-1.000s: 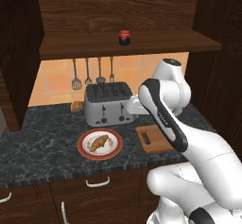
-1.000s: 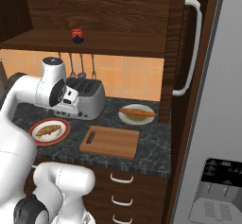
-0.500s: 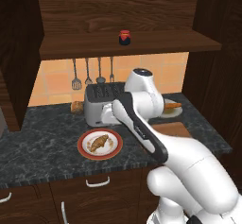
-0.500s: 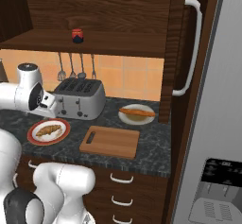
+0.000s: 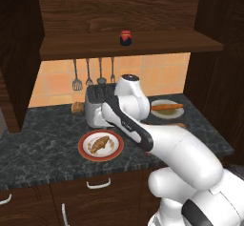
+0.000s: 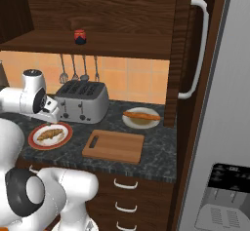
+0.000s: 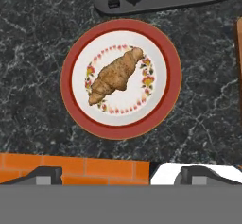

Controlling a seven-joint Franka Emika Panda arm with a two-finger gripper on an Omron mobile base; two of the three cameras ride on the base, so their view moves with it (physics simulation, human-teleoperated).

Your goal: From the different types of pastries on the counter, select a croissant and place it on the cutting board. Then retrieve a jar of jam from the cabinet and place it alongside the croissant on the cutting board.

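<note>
The croissant [image 7: 116, 75] lies on a round red-rimmed plate [image 7: 120, 132] on the dark counter [image 7: 33, 53]; it also shows at the plate's middle in the base views [image 5: 99, 144] [image 6: 50, 134]. My gripper [image 7: 120, 176] hangs above the plate, open, its fingertips [image 7: 45, 175] wide apart with nothing between them. From the right it shows left of the toaster [image 6: 50, 110]. The cutting board [image 6: 114, 146] lies bare to the right of the plate. The jar of jam [image 5: 125, 37] [image 6: 80, 36] stands on the open cabinet shelf [image 5: 157, 41].
A grey toaster [image 6: 82, 101] stands right behind the plate. A long orange-brown pastry [image 6: 140, 114] rests on a white plate at the back right. A small brown bun [image 5: 77, 107] sits left of the toaster. Utensils hang on the tiled wall [image 5: 88, 75].
The arm has swung left to above the croissant's plate. The jaws have stayed wide open.
</note>
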